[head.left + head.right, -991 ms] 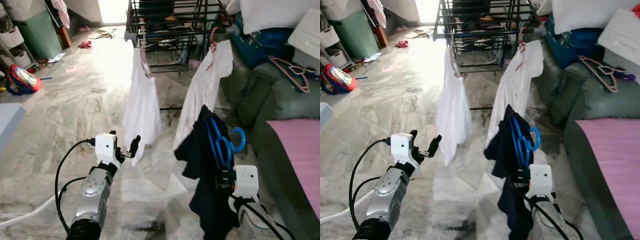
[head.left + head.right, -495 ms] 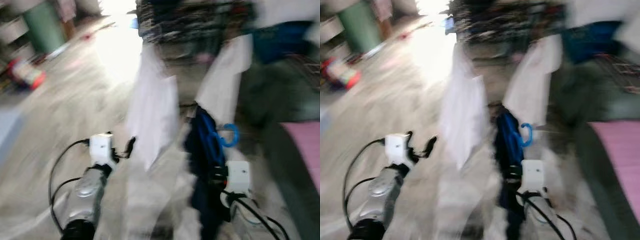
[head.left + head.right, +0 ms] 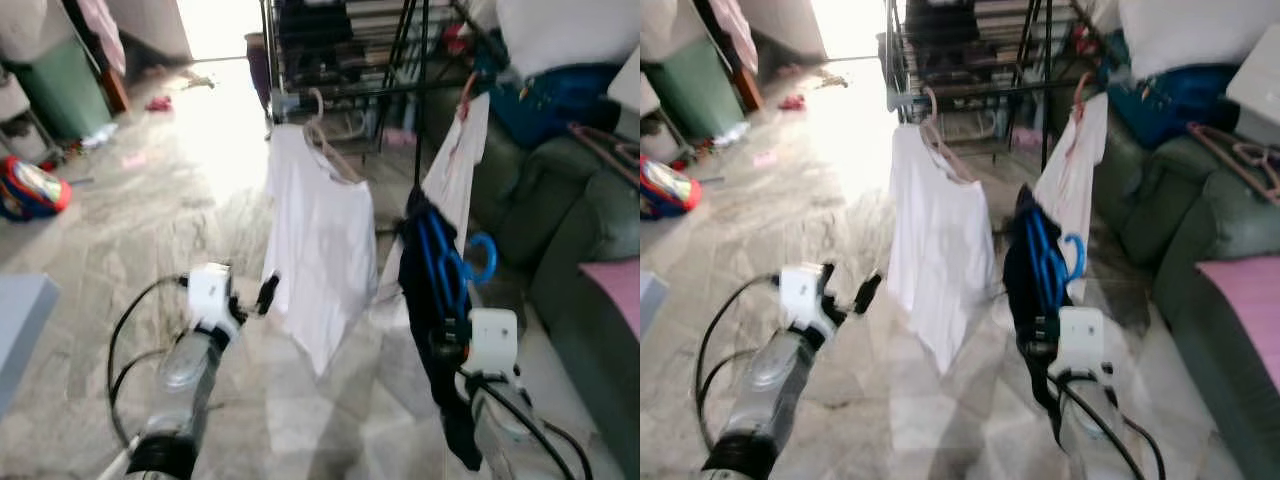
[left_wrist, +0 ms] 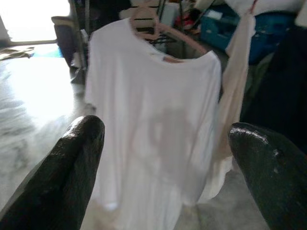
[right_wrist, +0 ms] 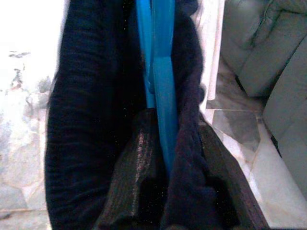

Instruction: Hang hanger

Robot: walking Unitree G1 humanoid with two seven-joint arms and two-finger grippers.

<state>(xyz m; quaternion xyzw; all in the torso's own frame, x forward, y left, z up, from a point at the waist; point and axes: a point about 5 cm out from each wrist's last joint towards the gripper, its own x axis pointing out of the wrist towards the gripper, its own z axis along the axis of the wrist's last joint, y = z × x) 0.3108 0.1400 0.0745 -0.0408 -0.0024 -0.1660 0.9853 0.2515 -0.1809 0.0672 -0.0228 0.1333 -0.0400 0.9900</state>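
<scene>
Near right in the left eye view, right gripper (image 3: 445, 335) clamps blue hanger (image 3: 447, 272) draped with dark garment (image 3: 425, 290). Left gripper (image 3: 252, 303) spread, empty. Right wrist view: hanger pinched between fingers (image 5: 132, 182). Left wrist view: white shirt (image 4: 153, 120) far ahead.

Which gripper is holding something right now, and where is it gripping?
The right gripper pinches the blue hanger at its lower end, through the dark garment. The left gripper is open, holding nothing.

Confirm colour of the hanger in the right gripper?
Blue hanger, with a dark navy garment draped over it; right wrist view shows it best.
</scene>
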